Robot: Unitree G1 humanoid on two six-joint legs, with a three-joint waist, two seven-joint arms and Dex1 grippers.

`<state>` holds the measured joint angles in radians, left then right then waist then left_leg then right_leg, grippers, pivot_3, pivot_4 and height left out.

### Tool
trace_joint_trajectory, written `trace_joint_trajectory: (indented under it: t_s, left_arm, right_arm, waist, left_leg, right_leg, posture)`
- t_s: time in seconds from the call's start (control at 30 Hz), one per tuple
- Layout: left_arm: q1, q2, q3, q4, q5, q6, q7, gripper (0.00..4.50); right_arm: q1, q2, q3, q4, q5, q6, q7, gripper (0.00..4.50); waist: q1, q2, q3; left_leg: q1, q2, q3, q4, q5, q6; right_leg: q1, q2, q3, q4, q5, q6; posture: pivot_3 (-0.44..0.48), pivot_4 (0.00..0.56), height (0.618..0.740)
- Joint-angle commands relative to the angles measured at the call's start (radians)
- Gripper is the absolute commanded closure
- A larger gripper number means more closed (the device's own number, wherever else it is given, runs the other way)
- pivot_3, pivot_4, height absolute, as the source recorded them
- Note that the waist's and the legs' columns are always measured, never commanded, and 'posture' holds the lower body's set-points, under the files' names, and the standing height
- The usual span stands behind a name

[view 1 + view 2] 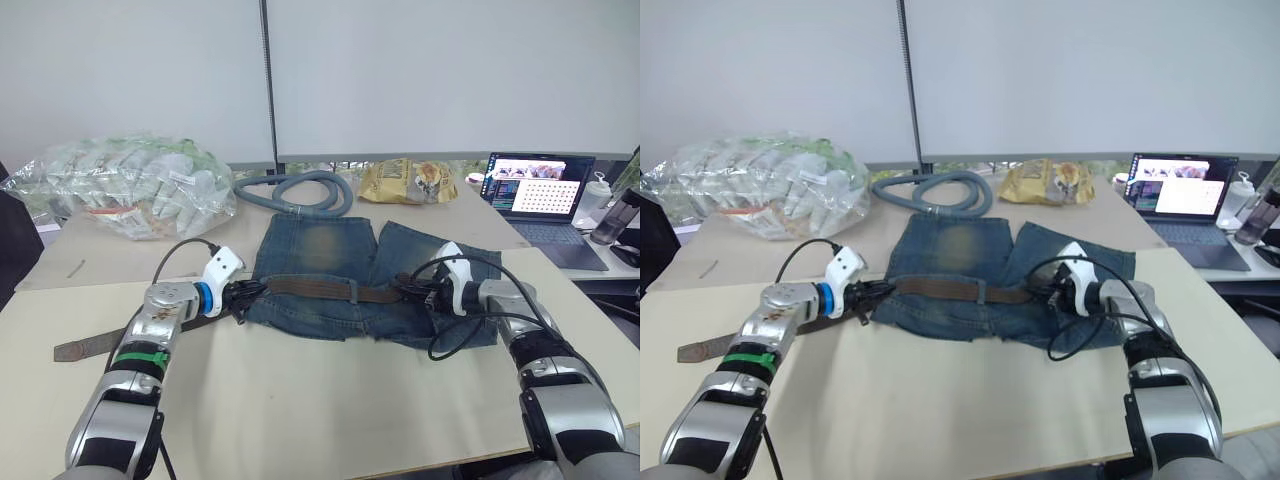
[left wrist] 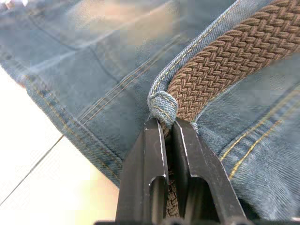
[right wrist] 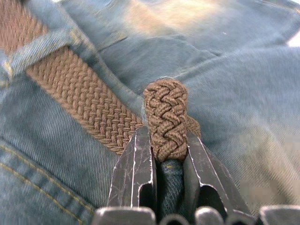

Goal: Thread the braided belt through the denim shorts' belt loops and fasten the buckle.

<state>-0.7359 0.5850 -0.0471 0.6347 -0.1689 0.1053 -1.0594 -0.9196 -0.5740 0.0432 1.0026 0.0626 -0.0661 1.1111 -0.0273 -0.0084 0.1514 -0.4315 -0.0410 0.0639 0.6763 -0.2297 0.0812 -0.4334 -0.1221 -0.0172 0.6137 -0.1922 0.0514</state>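
The shorts (image 1: 340,280) lie flat on the table (image 1: 300,400), waistband toward the robot, legs pointing away toward the grey hose (image 1: 300,190). The belt (image 1: 330,289) runs along the waistband, and its long free end trails off the shorts' left side onto the table, passing under the left arm, which hides part of it.

The left gripper (image 2: 168,136) sits at the shorts' left waist corner. Its fingers (image 2: 152,159) are closed on the belt just where it slips under a belt loop (image 2: 162,107); the strap between the jaws is mostly covered by them. Past the loop the braid runs on over the denim and is cut off by the frame edge.

The right gripper (image 3: 165,140) is at the shorts' right waist end, clamped on the belt's braided tip, which stands up between its fingers (image 3: 136,164). Denim bunches in the gap beneath the tip. Beside it, the belt passes under another loop (image 3: 40,49).

The buckle cannot be made out. Beyond the shorts lie a plastic bag (image 1: 130,185), a yellow packet (image 1: 408,181) and, to the right, a laptop (image 1: 540,195).
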Motion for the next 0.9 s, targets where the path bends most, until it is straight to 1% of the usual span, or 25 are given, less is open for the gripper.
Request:
trace_joint_trajectory:
  t_s: [0.03,0.17,0.27,0.33,0.5,0.6,0.73,0.83,0.9]
  left_arm:
    - [0.066,0.055,0.005,-0.156,-0.057,0.093,-0.111,4.50]
    - [0.175,0.128,0.001,-0.306,-0.089,0.216,-0.183,4.50]
    - [0.252,0.169,0.014,-0.414,-0.134,0.296,-0.215,4.50]
    - [0.295,0.188,0.032,-0.478,-0.159,0.341,-0.207,4.50]
    - [0.378,0.233,0.090,-0.567,-0.198,0.401,-0.186,4.50]
    - [0.428,0.260,0.125,-0.600,-0.215,0.417,-0.178,4.50]
    - [0.415,0.236,0.141,-0.584,-0.210,0.383,-0.137,4.50]
    - [0.313,0.138,0.166,-0.511,-0.180,0.255,-0.015,4.50]
    - [0.265,0.098,0.178,-0.464,-0.164,0.179,0.032,4.50]
  right_arm:
    - [-0.032,-0.043,-0.011,0.050,-0.016,-0.050,0.021,4.27]
    - [-0.050,-0.043,-0.010,0.087,-0.026,-0.071,0.032,4.27]
    - [-0.070,-0.011,0.001,0.107,-0.040,-0.090,0.036,4.27]
    - [-0.093,0.026,0.012,0.126,-0.057,-0.106,0.026,4.27]
    - [-0.145,0.121,0.022,0.162,-0.080,-0.136,0.004,4.27]
    - [-0.172,0.179,0.015,0.174,-0.086,-0.193,-0.046,4.27]
    - [-0.176,0.200,-0.021,0.173,-0.059,-0.269,-0.062,4.27]
    - [-0.154,0.165,-0.059,0.139,-0.024,-0.356,-0.030,4.27]
    - [-0.139,0.133,-0.066,0.125,-0.027,-0.422,-0.023,4.27]
  waist:
    - [0.000,0.000,0.000]
    - [-0.004,0.000,0.000]
    - [-0.010,0.000,0.000]
    - [-0.009,0.000,0.000]
    - [-0.036,0.000,0.000]
    - [-0.045,0.000,0.000]
    - [-0.039,0.001,0.001]
    - [-0.015,0.001,0.002]
    - [-0.006,0.001,0.002]
  left_leg:
    - [0.000,0.000,0.001,0.000,0.000,0.001]
    - [0.000,0.000,0.001,0.000,-0.001,0.001]
    - [0.000,0.001,0.001,0.000,0.000,-0.001]
    - [0.001,0.002,0.001,0.000,0.000,-0.001]
    - [0.001,0.004,0.002,-0.001,0.002,-0.003]
    - [0.001,0.005,0.002,-0.003,0.002,-0.004]
    - [0.001,0.006,0.002,-0.003,0.003,-0.007]
    - [0.001,0.004,0.002,-0.003,0.002,-0.008]
    - [0.001,0.004,0.002,-0.002,0.002,-0.009]
  right_leg:
    - [0.000,0.000,0.000,0.000,0.000,0.000]
    - [0.000,-0.001,-0.001,-0.001,0.000,0.001]
    - [0.000,-0.001,0.000,-0.001,0.000,0.001]
    - [0.000,-0.001,0.001,0.000,0.000,0.000]
    - [-0.002,0.002,0.001,0.001,0.000,-0.001]
    - [-0.004,0.004,0.002,0.001,0.000,-0.003]
    - [-0.004,0.006,0.002,0.001,0.000,-0.004]
    - [-0.004,0.006,0.000,0.002,0.000,-0.003]
    - [-0.003,0.006,-0.001,0.001,0.000,-0.003]
  posture:
    - [0.000,0.150,0.740]
    - [0.000,0.150,0.740]
    - [0.000,0.150,0.740]
    - [0.000,0.150,0.740]
    - [0.000,0.150,0.740]
    - [0.000,0.150,0.740]
    - [0.000,0.150,0.740]
    - [0.000,0.150,0.740]
    - [0.000,0.150,0.740]
